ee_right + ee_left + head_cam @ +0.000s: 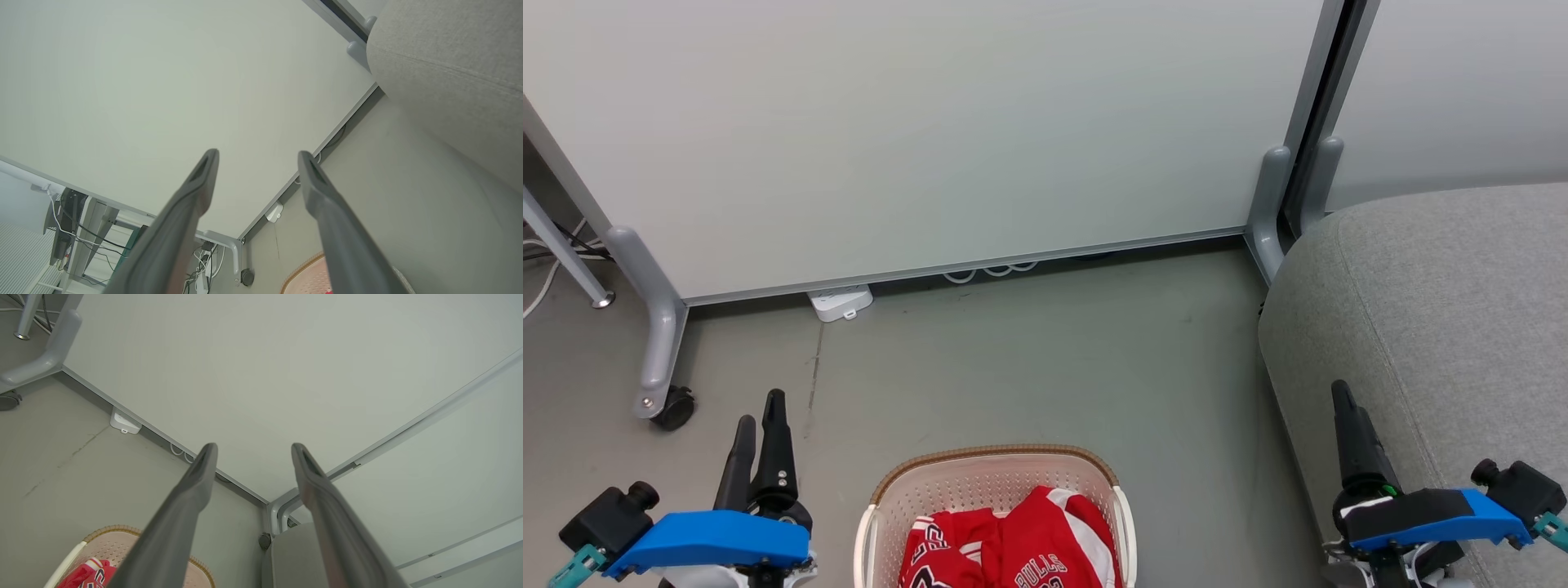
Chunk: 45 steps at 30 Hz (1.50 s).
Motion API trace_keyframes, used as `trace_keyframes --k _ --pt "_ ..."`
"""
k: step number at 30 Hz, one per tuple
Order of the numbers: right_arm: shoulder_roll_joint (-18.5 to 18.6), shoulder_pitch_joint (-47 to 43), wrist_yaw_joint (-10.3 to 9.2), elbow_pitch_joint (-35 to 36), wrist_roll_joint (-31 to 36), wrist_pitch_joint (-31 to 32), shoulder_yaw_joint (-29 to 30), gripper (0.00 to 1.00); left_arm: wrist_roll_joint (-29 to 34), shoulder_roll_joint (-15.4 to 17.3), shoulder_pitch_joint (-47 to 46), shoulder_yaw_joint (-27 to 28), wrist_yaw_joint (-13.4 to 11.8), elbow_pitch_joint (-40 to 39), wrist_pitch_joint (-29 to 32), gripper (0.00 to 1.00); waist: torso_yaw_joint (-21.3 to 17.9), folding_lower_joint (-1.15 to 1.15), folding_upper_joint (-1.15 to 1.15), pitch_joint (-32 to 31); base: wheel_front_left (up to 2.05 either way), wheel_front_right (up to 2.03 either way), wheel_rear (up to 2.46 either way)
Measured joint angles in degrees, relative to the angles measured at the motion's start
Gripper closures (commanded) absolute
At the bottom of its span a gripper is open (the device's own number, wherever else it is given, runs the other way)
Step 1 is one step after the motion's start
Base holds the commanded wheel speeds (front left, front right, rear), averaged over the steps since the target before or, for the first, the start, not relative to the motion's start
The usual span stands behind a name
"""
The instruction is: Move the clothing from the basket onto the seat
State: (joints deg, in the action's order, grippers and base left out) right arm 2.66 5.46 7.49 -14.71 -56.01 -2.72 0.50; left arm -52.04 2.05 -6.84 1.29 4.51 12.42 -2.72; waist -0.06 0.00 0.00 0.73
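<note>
Head view: the basket [996, 451] sits on the grey floor [1054, 359] at 6 o'clock. The bottom edge cuts it off, so only its far half shows. Inside lies the clothing [1013, 547], red with white stripes. Part of the word "BULLS" is readable, and the rest of the print is cropped or folded under.

The seat [1445, 327] fills 3 to 5 o'clock and runs off the right edge, well apart from the basket.

The left gripper [760, 408] hangs at 8 o'clock and the right gripper [1343, 400] at 4 o'clock, in front of the seat. From the head, the right gripper's fingers overlap into one dark shape. Each wrist view shows its own gripper's fingers spread wide with nothing between them.

A pale partition panel [931, 139] stands behind, and a white power strip [841, 302] is half tucked under its lower rail.
</note>
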Motion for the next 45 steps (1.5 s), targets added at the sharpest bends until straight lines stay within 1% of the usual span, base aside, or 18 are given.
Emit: trace_keyframes --k 8,26,45 --pt "0.01 0.55 0.00 -2.07 8.09 -1.53 -1.10 0.00 7.24 0.77 -0.25 -2.00 -1.19 1.10 -1.52 0.00 -0.01 0.00 0.00 -0.02 0.00 0.00 0.00" --pt "0.03 1.43 0.00 -4.57 21.69 -4.75 -2.68 0.00 20.38 2.30 -1.50 -6.19 -3.27 2.41 -4.87 0.00 0.10 0.00 0.00 -0.14 0.00 0.00 0.00" --pt "0.04 2.31 0.00 -5.44 32.75 -7.47 -3.89 0.00 30.61 2.74 -2.44 -7.82 -4.42 3.14 -7.49 0.00 0.14 0.00 0.00 -0.19 0.00 0.00 0.00"
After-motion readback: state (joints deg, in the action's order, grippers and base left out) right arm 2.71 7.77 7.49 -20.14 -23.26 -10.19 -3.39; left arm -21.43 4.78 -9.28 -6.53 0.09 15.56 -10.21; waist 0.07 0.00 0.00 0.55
